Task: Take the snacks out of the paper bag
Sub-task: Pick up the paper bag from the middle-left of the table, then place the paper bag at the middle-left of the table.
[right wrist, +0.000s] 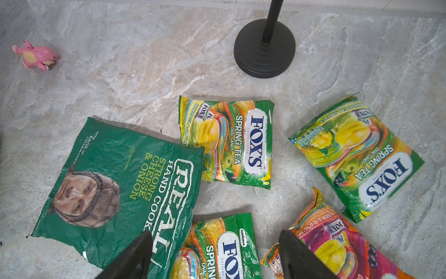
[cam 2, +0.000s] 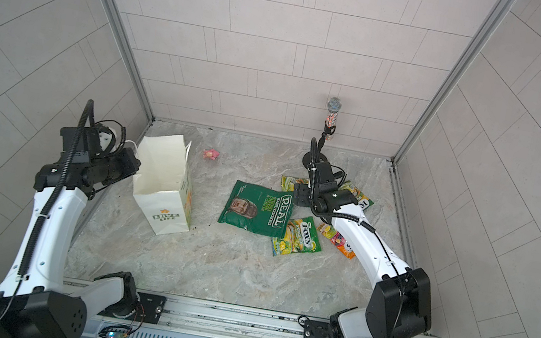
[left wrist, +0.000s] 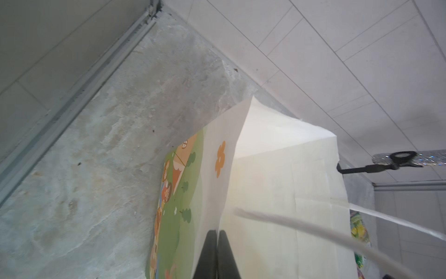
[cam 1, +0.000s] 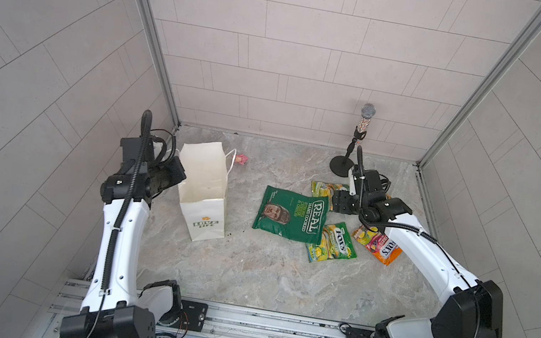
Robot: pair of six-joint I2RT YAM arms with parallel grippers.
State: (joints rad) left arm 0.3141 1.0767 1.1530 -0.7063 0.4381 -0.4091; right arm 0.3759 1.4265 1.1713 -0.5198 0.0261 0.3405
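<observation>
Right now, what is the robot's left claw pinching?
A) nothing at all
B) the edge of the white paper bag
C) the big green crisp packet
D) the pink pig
B: in the left wrist view the left gripper is shut on the rim of the paper bag; the crisp packet lies flat on the table.

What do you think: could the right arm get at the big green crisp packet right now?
Probably yes. The right gripper hangs open just above the crisp packet, which lies flat and uncovered on the table.
</observation>
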